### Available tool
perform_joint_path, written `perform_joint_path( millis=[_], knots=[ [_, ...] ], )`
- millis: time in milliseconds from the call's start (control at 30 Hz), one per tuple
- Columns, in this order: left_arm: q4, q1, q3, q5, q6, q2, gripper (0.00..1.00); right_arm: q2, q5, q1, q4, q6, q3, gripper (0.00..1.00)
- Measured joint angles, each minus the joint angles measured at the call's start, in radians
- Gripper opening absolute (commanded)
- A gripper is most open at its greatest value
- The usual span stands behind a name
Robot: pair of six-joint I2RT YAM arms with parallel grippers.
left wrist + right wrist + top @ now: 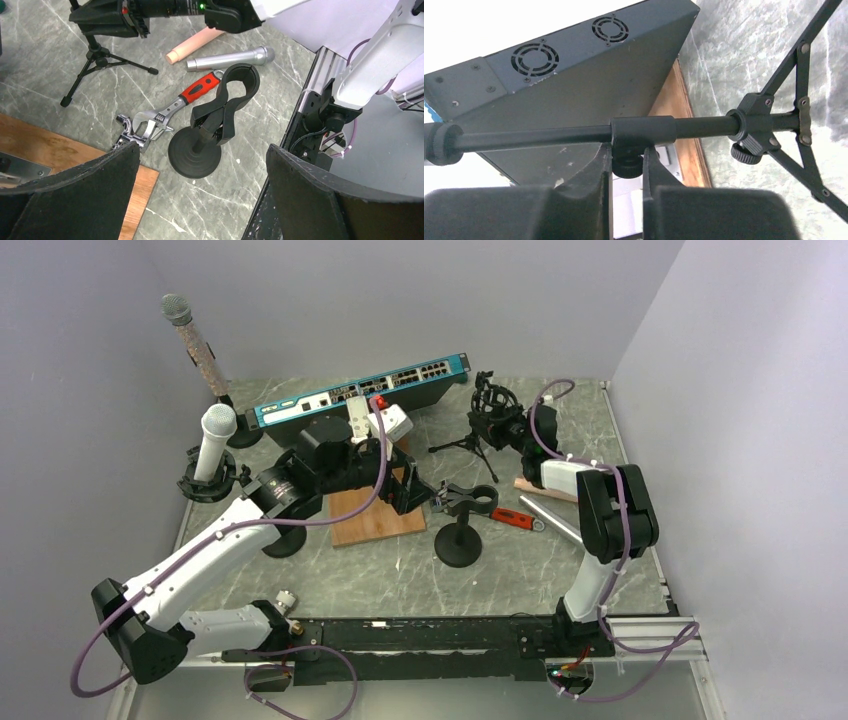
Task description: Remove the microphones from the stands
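A white microphone (214,438) stands upright in a black ring stand (190,485) at the left. Behind it, a glittery microphone (192,340) tilts up from a second stand. A silver microphone (230,58) lies loose on the table, also visible from above (553,521). My right gripper (627,155) is shut on the small knob under the collar of the black tripod stand (549,135), at the back right (470,445). My left gripper (202,150) hangs open over the table, just left of an empty clip stand (222,107), with nothing between its fingers.
A blue network switch (360,390) lies along the back. A wooden board (375,515) sits mid-table under the left arm. A red-handled adjustable wrench (170,107) and a pale wooden rod (192,45) lie near the clip stand. Walls close in left and right.
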Motion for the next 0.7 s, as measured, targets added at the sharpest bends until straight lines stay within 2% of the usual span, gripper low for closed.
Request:
perform_joint_path(
  millis=[167,367,500,567,700],
  knots=[
    [-0.005,0.000,0.000,-0.003,0.007,0.014,0.99,0.034,-0.120,-0.041,-0.134,-0.122,0.110,0.00],
    [-0.006,0.000,0.002,-0.003,0.010,0.014,1.00,0.118,-0.366,-0.092,-0.341,-0.334,0.312,0.00],
    [-0.006,0.000,0.005,-0.003,0.010,0.014,1.00,0.171,-0.491,-0.111,-0.380,-0.410,0.376,0.00],
    [-0.006,0.000,0.005,-0.005,0.011,0.014,0.99,0.185,-0.504,-0.122,-0.441,-0.459,0.410,0.00],
    [-0.008,0.000,0.010,-0.008,0.017,0.023,0.99,0.159,-0.367,-0.116,-0.600,-0.538,0.451,0.00]
  ],
)
